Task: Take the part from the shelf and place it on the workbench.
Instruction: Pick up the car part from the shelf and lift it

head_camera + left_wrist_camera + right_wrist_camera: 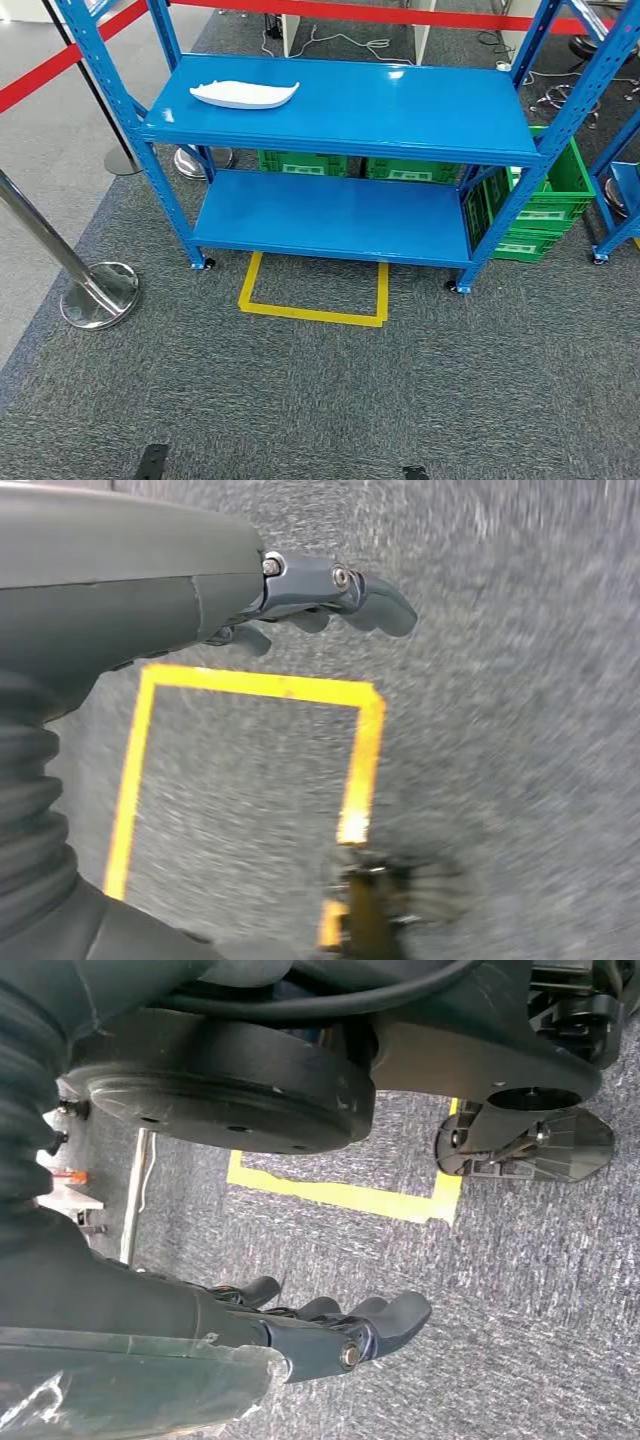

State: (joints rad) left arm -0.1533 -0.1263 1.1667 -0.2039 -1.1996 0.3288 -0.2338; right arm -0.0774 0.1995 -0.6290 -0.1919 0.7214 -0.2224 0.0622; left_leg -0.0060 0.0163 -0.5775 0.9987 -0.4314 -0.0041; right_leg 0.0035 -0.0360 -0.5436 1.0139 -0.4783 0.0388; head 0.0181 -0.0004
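Standing on grey carpet (pixel 317 400) — blue shelf (pixel 340 110) ahead.

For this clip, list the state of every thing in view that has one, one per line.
white part: lying flat on the upper shelf, untouched
blue shelf: upper level holds the part, lower level bare
green crates: on the floor behind and beside the shelf
left hand: hanging over the carpet, holding nothing
right hand: hanging over the carpet, holding nothing
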